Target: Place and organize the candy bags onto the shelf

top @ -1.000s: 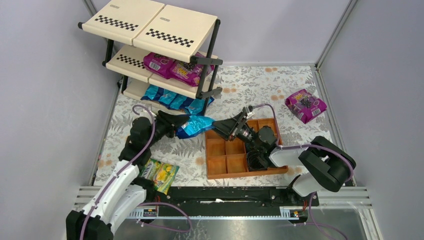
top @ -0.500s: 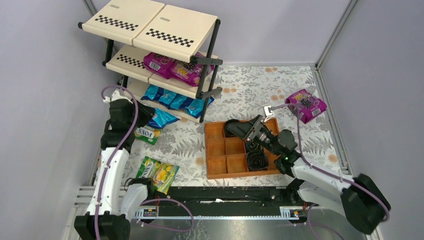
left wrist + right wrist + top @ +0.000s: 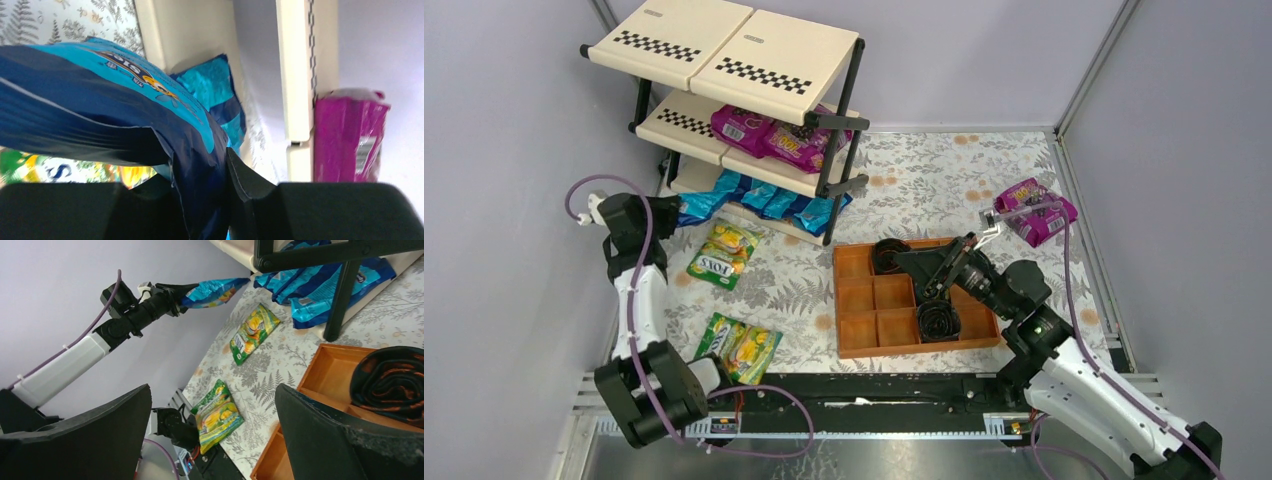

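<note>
I have the three-tier rack of cream panels with checkered strips and black posts (image 3: 724,45) in the upper left of the overhead view; its middle tier holds glossy magenta-purple candy bags (image 3: 769,135) side by side toward the right end; its lowest tier carries a row of shiny blue candy bags (image 3: 774,200), overlapping one another. My left gripper (image 3: 200,185) is at the middle left of that view, just beside the rack's left end, its black fingers clamped on the edge of another crinkly blue plastic bag (image 3: 100,110); that bag juts toward the lowest tier, and I cannot tell whether it touches the panel. Two green-yellow candy bags lie flat on the floral tablecloth (image 3: 904,180): one (image 3: 721,252) just below the rack, the other (image 3: 742,347) near the bottom edge; a lone magenta bag (image 3: 1034,210) lies at the right, well apart from the rack. Centre right sits the orange-brown wooden compartment tray (image 3: 874,327); a dark coiled roll (image 3: 887,256) fills its top row's second compartment from the left, a second coiled roll (image 3: 937,320) lies in a lower compartment near the middle. My right gripper (image 3: 212,395) hangs over the tray's upper part, fingers spread wide with nothing between them.
</note>
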Robot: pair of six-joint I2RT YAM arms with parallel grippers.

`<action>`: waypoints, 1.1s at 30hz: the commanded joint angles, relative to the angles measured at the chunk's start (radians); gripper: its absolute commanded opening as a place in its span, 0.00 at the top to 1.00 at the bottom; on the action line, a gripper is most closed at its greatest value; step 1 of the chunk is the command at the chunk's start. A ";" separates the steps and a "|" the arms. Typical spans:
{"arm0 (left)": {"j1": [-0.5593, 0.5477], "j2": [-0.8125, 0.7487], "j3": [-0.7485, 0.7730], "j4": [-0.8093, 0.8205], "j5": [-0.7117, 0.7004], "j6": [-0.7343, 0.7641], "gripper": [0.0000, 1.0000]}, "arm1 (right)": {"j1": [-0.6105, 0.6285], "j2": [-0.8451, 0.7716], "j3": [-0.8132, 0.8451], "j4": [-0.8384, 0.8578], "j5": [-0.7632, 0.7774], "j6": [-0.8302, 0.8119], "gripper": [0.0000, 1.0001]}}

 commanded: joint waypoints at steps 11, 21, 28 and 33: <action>0.042 0.293 -0.046 0.942 0.153 -0.301 0.92 | -0.007 -0.152 0.090 -0.138 0.036 -0.078 0.00; 0.056 0.637 0.003 1.392 0.303 -0.395 0.93 | -0.008 -0.212 0.062 -0.140 0.068 -0.077 0.00; 0.054 0.825 0.103 1.617 0.396 -0.467 0.92 | -0.008 -0.193 0.067 -0.141 0.065 -0.087 0.00; 0.036 0.913 0.152 1.618 0.385 -0.487 0.90 | -0.008 -0.177 0.057 -0.115 0.064 -0.084 0.00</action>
